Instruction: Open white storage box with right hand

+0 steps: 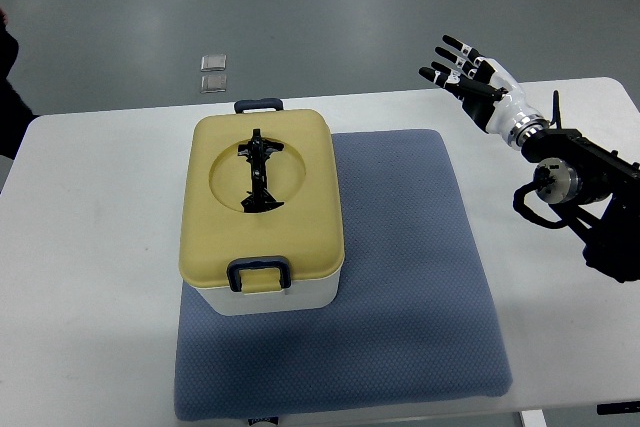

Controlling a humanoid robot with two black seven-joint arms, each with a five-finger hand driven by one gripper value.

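Right hand (470, 72) hovers fingers spread, holding nothing, well off from the white storage box with yellow lid (262, 209) on the blue mat (420, 277). Looks like approach stage; next it'd need to reach that front latch (259, 274).

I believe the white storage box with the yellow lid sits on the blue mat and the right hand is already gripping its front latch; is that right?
Not quite: in the top view the right hand is open and raised far off to the right, touching nothing. The white storage box does sit on the blue mat, its front latch untouched.
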